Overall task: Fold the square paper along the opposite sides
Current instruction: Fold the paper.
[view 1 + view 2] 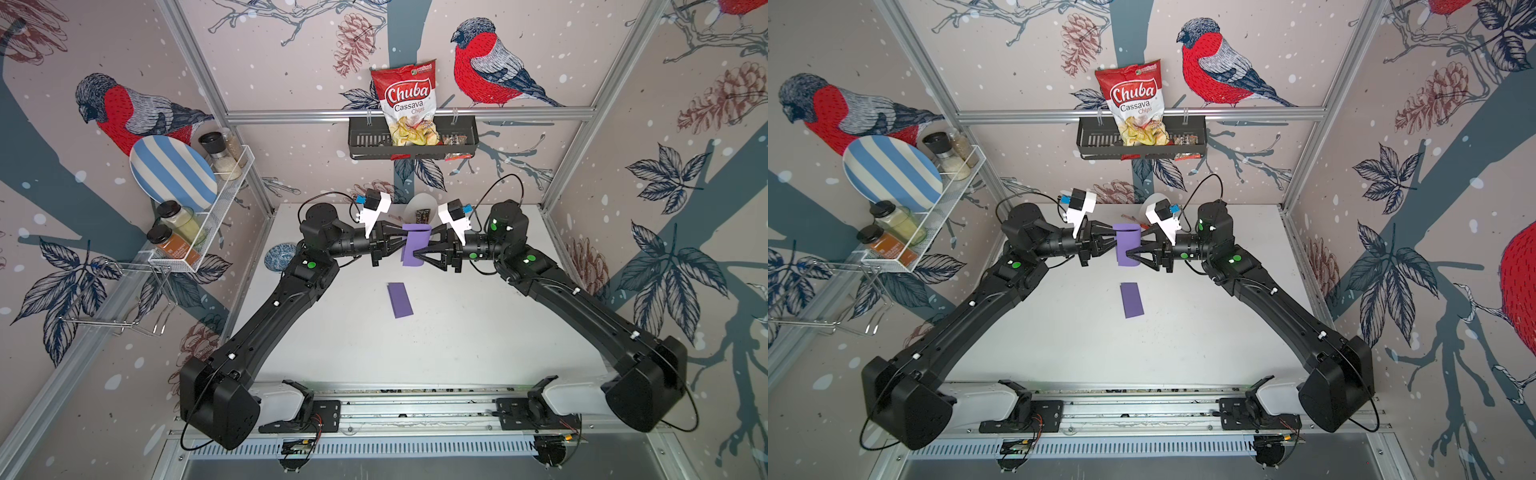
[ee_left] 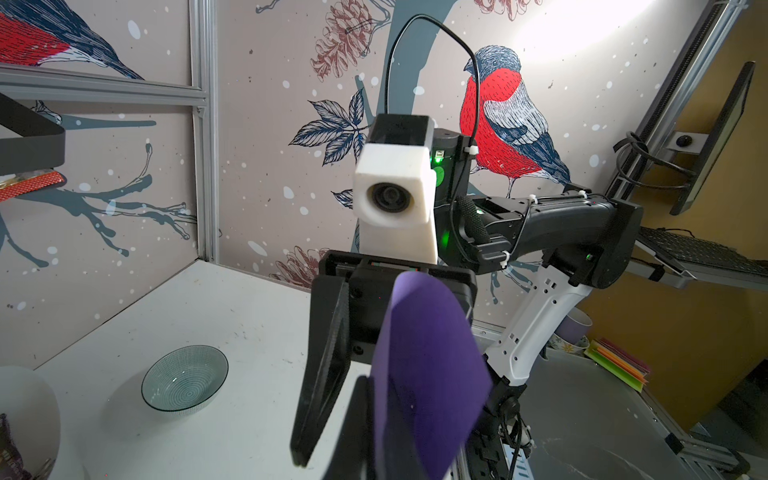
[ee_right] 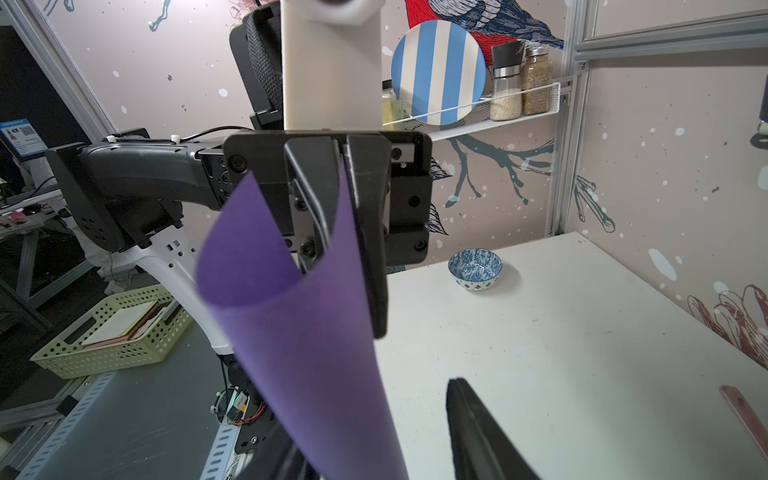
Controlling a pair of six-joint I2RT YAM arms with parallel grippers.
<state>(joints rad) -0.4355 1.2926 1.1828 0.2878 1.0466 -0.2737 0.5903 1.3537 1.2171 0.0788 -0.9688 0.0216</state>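
my left gripper (image 1: pixel 397 241) clamps the purple paper (image 1: pixel 415 239), a curl upright in mid-air over the far table (image 1: pixel 457 332); my right gripper (image 1: pixel 423 244) gapes around it. only the right wrist view shows the pinch; only top views, a folded strip (image 1: pixel 400 300).

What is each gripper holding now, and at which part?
Left gripper pinches the purple paper at one edge; the sheet curls free. Right gripper holds nothing, jaws apart around the curl.

White tabletop (image 1: pixel 457 332) filling the frame's middle. Folded purple strip (image 1: pixel 400 300) lying flat at centre; blue-patterned bowl (image 1: pixel 280 257) at centre left, by the table's edge. Clear glass bowl (image 2: pixel 185 378) upright, left wrist view.
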